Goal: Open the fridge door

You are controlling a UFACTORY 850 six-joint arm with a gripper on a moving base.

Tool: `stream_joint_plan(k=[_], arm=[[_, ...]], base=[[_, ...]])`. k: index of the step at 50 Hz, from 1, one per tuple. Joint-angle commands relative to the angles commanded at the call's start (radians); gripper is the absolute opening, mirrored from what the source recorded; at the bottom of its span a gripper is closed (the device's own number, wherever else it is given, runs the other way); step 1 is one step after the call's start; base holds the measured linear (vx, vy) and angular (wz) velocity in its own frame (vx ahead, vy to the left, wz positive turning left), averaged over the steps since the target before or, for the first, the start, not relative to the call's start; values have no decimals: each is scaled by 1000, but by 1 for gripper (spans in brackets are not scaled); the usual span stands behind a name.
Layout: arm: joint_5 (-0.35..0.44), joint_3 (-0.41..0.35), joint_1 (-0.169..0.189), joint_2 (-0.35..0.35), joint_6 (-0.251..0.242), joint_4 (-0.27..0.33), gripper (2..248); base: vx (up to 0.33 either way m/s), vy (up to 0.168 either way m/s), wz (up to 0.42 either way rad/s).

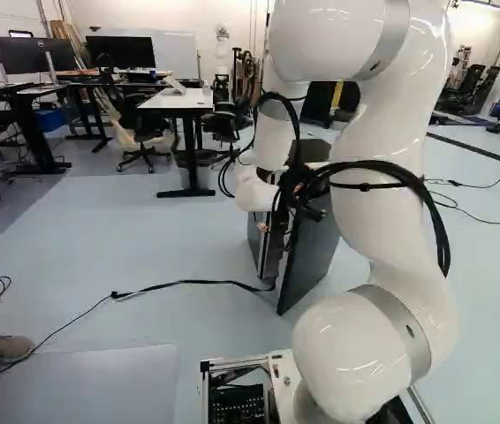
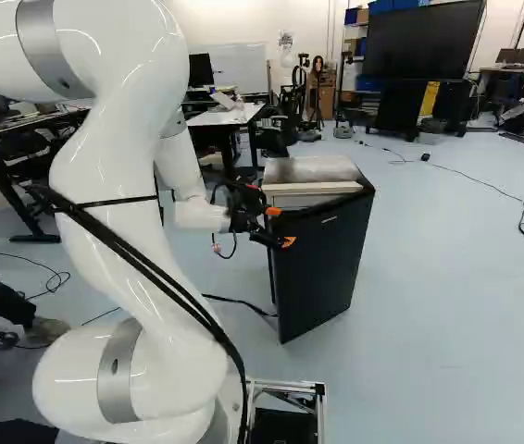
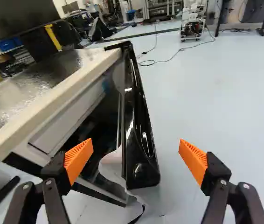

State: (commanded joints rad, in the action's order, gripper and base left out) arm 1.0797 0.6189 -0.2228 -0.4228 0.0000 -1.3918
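from where i stand, the small black fridge is on the floor, just ahead of the white arm, and its door is ajar: the wrist view shows a dark opening beside it. the pincer is wide open and has hold of nothing. the edge of the door lies between its orange pads, one at the side of the opening, the other beyond the outer face; how deep they reach, i cannot tell. i think the next step is to catch this edge, or to hook it from inside, and here some trouble can come. if the inner finger is not deep enough in the gap, it may only push the door closed again. the black surface is glossy, so a weak grip could slide off. if the arm pulls in a straight line and does not follow the turning of the hinge, the whole fridge could be dragged or tipped, because it is small and perhaps not heavy. also the finger may hit the pale rim of the fridge top. the cable near its foot could be caught, if the base drives there.
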Motion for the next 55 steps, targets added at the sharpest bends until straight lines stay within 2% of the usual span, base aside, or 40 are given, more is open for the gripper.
stream_joint_plan(k=[30, 42, 55], arm=[[-58, -118, 45, 71, 0, -305, 247], [-56, -123, 48, 74, 0, -328, 247], [8, -124, 48, 75, 0, -329, 247]], base=[[0, 0, 0], [0, 0, 0], [0, 0, 0]])
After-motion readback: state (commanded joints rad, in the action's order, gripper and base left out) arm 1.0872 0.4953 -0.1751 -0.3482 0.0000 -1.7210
